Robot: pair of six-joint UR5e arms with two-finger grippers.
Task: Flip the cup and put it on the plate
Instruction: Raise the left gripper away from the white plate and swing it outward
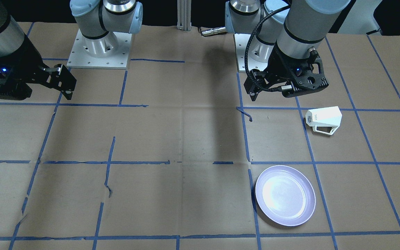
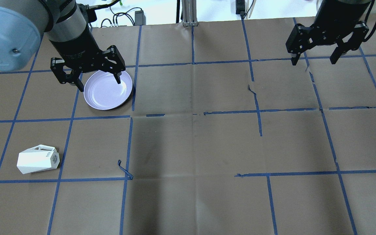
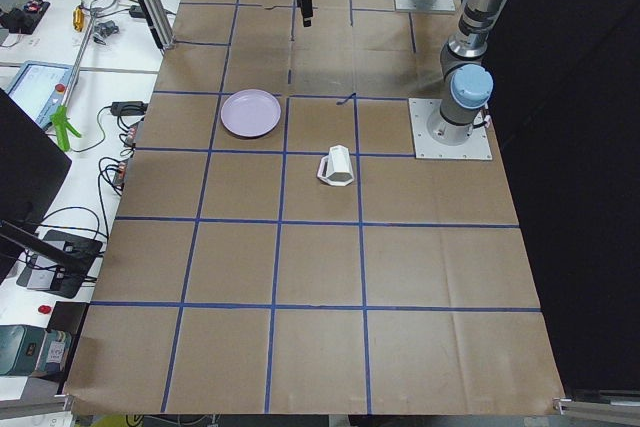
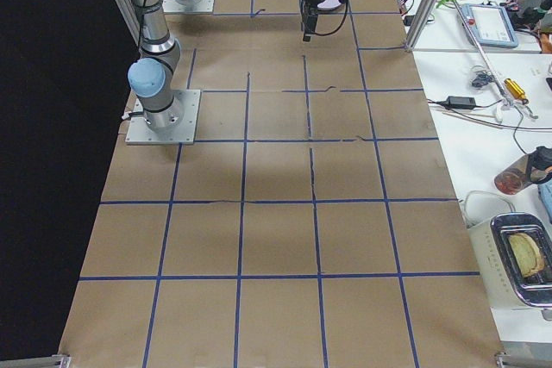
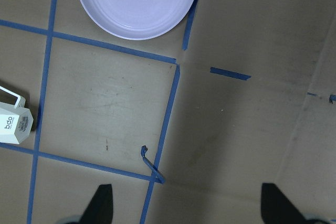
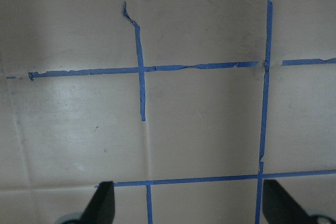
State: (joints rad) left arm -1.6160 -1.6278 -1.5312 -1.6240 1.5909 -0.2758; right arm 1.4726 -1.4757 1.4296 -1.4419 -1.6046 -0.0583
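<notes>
White faceted cup (image 2: 37, 160) lying on its side, well apart from lavender plate (image 2: 108, 96); left gripper (image 2: 99, 84) and right gripper (image 2: 313, 61) spread wide, empty

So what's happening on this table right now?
Nothing is being held yet. A white cup lies on its side on the table, apart from an empty lavender plate. The left gripper hangs open above that area, touching neither. The right gripper hangs open over the other end of the table.
</notes>
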